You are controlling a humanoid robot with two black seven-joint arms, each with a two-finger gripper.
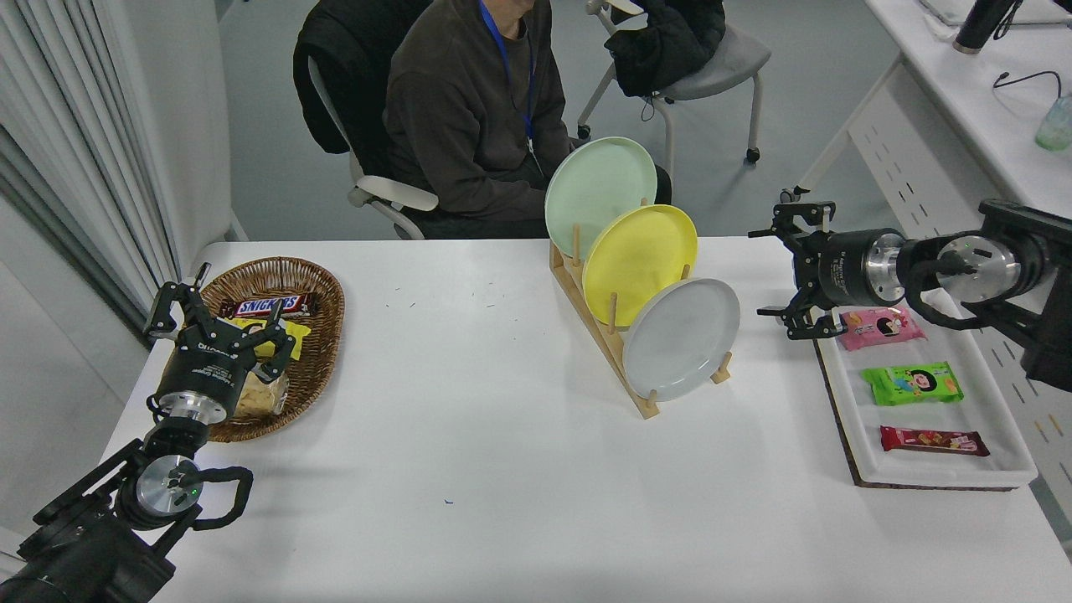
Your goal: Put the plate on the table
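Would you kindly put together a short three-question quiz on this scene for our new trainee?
1. True or false: the grey plate lies flat on the table.
2. Which plate stands farthest back in the wooden rack? A) yellow plate B) mint green plate C) grey plate
3. How many wrapped snacks lie in the white tray?

Key
1. False: it stands on edge in the rack's front slot; the open right end effector hovers apart, to its right.
2. B
3. Three: pink packet, green packet, red bar.
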